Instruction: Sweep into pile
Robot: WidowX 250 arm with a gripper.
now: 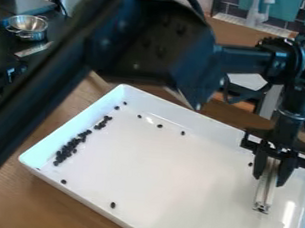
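Currently, fingers (286,170): clenched on slim pale tool (267,184), tip downward over tray.
Black pellets (67,150): mostly clustered along tray's left wall in view; others scattered.
White tray (157,171): on wooden tabletop (40,206).

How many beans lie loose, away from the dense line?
8 beans visible: two near the top corner of the tray, three along the back wall, one beside the gripper, two near the front wall. A speck at the left corner is unclear; the gripper may hide more.
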